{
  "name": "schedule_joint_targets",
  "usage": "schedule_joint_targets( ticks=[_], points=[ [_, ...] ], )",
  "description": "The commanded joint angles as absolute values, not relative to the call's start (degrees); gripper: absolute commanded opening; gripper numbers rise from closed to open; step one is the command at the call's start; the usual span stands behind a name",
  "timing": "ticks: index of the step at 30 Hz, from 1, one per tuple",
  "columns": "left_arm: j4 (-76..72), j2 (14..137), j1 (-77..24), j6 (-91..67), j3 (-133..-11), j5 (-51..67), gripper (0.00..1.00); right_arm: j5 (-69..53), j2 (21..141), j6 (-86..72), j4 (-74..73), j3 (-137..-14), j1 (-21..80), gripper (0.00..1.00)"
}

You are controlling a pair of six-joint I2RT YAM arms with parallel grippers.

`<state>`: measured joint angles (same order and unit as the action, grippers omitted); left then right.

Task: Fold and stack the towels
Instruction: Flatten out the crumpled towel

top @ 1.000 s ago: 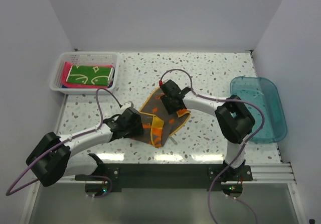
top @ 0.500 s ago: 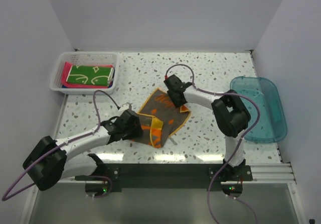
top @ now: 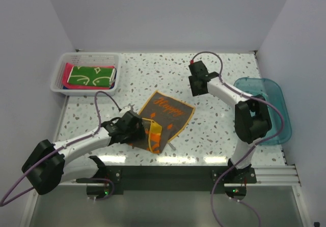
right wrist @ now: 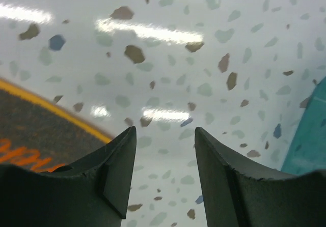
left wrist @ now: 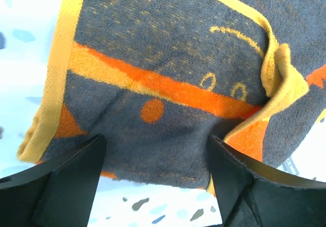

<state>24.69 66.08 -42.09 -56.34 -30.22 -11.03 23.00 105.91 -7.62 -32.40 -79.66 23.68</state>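
A dark grey towel (top: 168,112) with orange trim and "Happy" lettering lies spread on the speckled table; its near corner (top: 154,135) is folded back, showing orange. My left gripper (top: 142,131) stands open low over the towel's near left edge. In the left wrist view the towel (left wrist: 163,74) fills the frame, and the gripper (left wrist: 155,158) has its fingers (left wrist: 61,181) wide apart with only flat cloth between them. My right gripper (top: 195,88) is open above bare table behind and to the right of the towel; its wrist view shows the gripper (right wrist: 165,135) empty and the towel's corner (right wrist: 30,130) at the left.
A white slotted basket (top: 86,57) at the back left holds a folded green patterned towel (top: 90,76) on top of a pink one (top: 68,75). A clear blue tub (top: 277,102) sits at the right edge, and it also shows in the right wrist view as the tub (right wrist: 311,135).
The right gripper left the towel's far part and pulled away to the back right. The towel now lies flatter, lettering showing. The left jaws opened wider.
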Motion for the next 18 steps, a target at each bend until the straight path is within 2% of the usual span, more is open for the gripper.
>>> schedule_joint_targets(
  ticks=[1,7,10,13,18],
  points=[
    [31.81,64.69,-42.28,-53.71,-35.58,-13.7,0.86,12.25,100.03,-12.12,-31.73,-75.25,25.4,0.52],
    [36.47,67.14,-42.28,-44.76,-49.64,-18.36,0.9,4.31,96.86,-16.08,-27.6,-68.3,28.29,0.43],
    [33.41,72.06,-42.19,-37.98,-54.57,-18.81,0.86,1.67,97.47,-17.05,-26.46,-67.24,29.97,0.37],
    [30.24,80.22,-42.19,-32.89,-59.22,-18.28,0.78,1.05,99.05,-17.93,-25.31,-66.8,31.2,0.25],
    [26.99,93.32,-41.93,-28.31,-66.35,-19.33,0.65,1.23,100.9,-18.19,-25.05,-66.71,31.82,0.21]
  ],
)
